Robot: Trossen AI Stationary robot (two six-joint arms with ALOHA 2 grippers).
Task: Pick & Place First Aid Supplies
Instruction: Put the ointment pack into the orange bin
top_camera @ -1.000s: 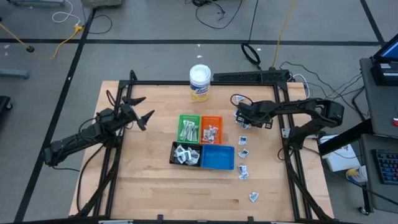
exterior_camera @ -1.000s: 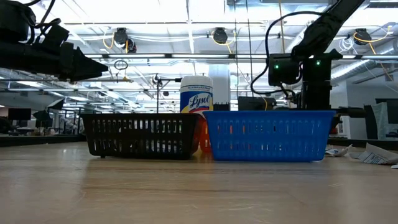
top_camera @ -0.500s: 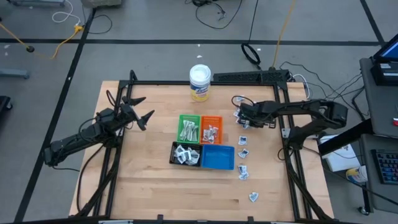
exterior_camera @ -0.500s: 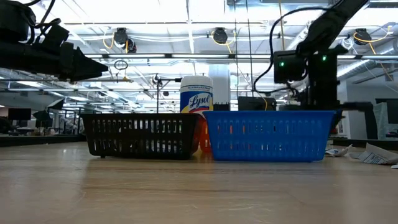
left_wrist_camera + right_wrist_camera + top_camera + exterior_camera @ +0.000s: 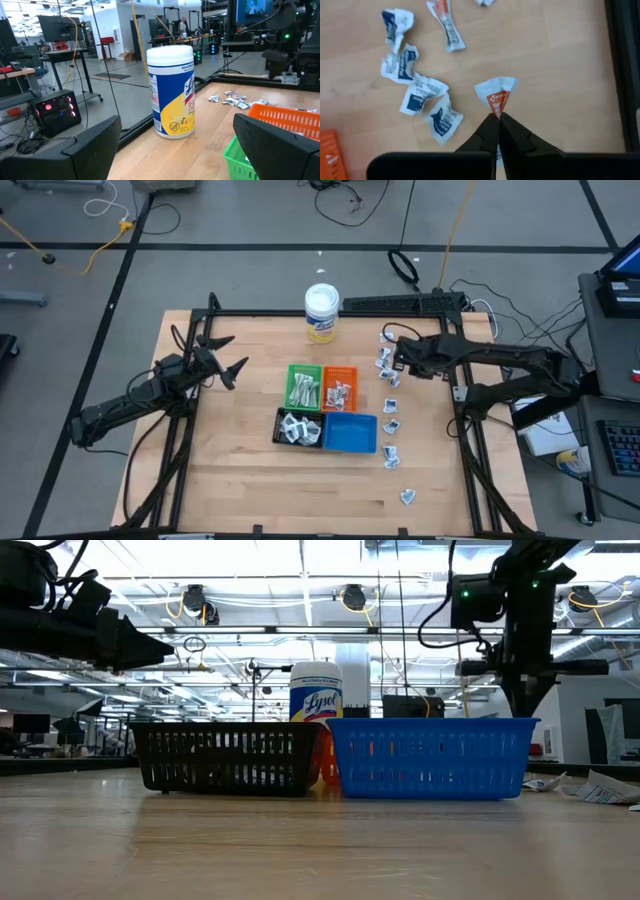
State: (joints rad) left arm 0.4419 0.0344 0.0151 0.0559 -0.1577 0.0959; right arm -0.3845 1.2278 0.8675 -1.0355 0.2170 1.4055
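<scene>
The first aid supplies are small white packets. Several lie loose on the wood at the table's right (image 5: 391, 427), and a cluster (image 5: 422, 95) lies under my right gripper. Others fill the green (image 5: 304, 387), orange (image 5: 340, 387) and black (image 5: 298, 427) trays. My right gripper (image 5: 396, 357) hangs over the far right cluster, shut on a white packet with orange-red print (image 5: 496, 94). My left gripper (image 5: 231, 355) waits open and level at the table's left. My right gripper pinches the orange-printed packet around its middle between the two fingertips. The fingers come from above, pointing steeply down. The packet fans out below the tips and hangs clear of the wood.
A white-lidded, yellow-labelled tub (image 5: 321, 313) stands at the far edge. The blue tray (image 5: 350, 433) sits beside the black one in the middle. More packets trail toward the near right (image 5: 408, 497). A black frame rail (image 5: 622, 70) runs along the table's right side.
My right gripper has risen from the packets at the table's far right, carrying the orange-printed packet up off the wood. It has shifted slightly toward the far edge.
</scene>
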